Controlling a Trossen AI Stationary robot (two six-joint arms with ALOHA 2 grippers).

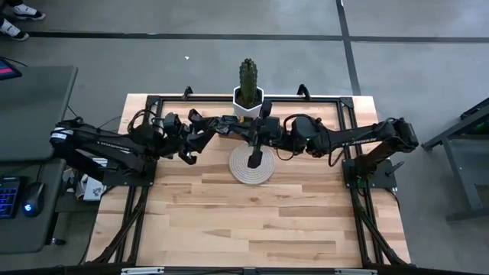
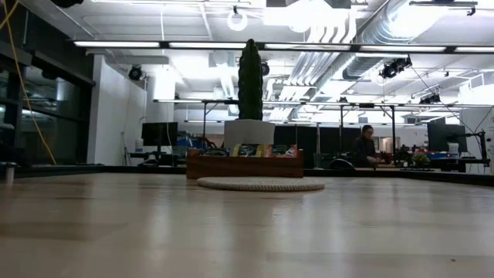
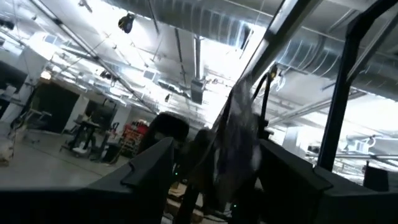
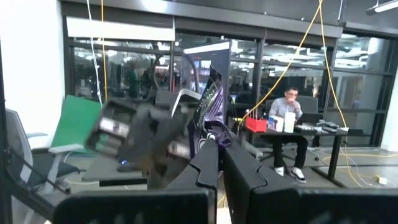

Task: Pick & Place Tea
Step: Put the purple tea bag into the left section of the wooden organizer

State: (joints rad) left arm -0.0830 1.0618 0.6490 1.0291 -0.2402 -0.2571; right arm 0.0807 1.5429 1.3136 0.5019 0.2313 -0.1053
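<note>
Tea sachets (image 2: 258, 150), small flat squares in mixed colours, stand packed on edge in the brown wooden tray (image 2: 245, 165) at the far side of the pale wooden table (image 1: 244, 221), just in front of the tall green cactus in its white pot (image 1: 247, 85). That upright filing makes sense: each top edge is offered up for a pinch.

Both arms are raised over the back of the table, meeting near the middle. The right gripper (image 1: 255, 158) hangs above the round whitish woven mat (image 1: 253, 165), and its wrist view shows the two dark fingers (image 4: 208, 163) pressed together with barely a slit between them; a shiny purple-and-black sachet is held at their tips. The left gripper (image 1: 187, 155) sits to the left of the mat, fingers (image 3: 149, 163) spread well apart, and a pale, blurred shape lies between them in its wrist view. Whether that is a sachet or just the other arm beyond, I cannot tell.

The mat lies bare in the low view, just in front of the tray, presumably the landing spot. My read: no sachet has been delivered yet.
</note>
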